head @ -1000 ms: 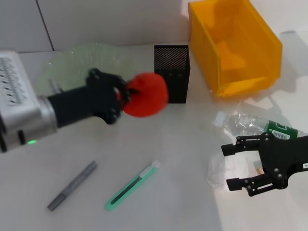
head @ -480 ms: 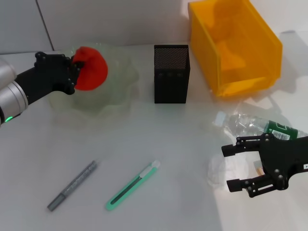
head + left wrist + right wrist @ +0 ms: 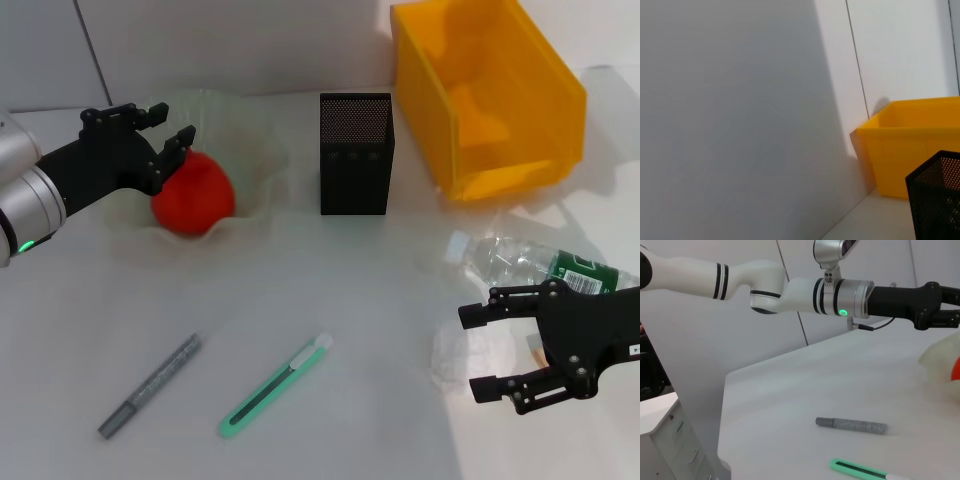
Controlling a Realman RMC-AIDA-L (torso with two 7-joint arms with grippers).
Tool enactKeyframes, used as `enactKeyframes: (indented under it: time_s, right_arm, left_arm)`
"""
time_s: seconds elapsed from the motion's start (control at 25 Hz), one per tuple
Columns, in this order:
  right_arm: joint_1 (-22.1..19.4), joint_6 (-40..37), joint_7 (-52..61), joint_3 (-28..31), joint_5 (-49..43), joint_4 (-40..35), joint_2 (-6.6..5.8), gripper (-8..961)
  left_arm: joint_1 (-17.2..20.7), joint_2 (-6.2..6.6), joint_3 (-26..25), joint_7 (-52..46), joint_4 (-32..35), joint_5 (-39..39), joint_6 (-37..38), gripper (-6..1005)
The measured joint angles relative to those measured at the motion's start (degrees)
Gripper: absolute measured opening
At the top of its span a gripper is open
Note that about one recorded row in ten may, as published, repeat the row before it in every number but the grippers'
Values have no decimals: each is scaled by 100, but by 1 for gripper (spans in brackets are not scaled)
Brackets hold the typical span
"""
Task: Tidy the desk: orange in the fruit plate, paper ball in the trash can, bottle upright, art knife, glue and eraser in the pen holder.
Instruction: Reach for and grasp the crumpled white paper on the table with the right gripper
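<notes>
One orange (image 3: 194,194) sits in the fruit plate (image 3: 262,160); round, firm, likely to roll, best pinched across its middle | left end effector (image 3: 160,133) just slightly open just above it, empty | right end effector (image 3: 484,351) open, empty, beside lying bottle (image 3: 530,262) on table (image 3: 380,300)

bright even light, soft shadows, sharp

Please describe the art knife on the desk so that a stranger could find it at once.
Start from the black mesh pen holder in the middle of the desk and come toward the near edge. Two slim things lie there side by side: the art knife is the green one with a white tip, unlike the grey stick beside it.
</notes>
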Motion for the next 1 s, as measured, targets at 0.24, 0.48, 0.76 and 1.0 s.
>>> enactKeyframes:
  time_s: [0.24, 0.48, 0.76, 1.0]
  right_arm:
    - [13, 0, -13, 0, 1, 0, 3, 832]
    - [22, -27, 2, 44, 43, -44, 4, 832]
    - [4, -176, 401, 111, 190, -506, 5, 832]
    - [95, -204, 1451, -50, 159, -1310, 42, 832]
  left_arm:
    - [53, 7, -60, -19, 48, -102, 360, 411]
    - [305, 61, -83, -335, 93, -245, 1306, 662]
    - [1293, 60, -96, -1, 284, -118, 2968, 858]
    - [1506, 52, -29, 42, 14, -116, 3244, 860]
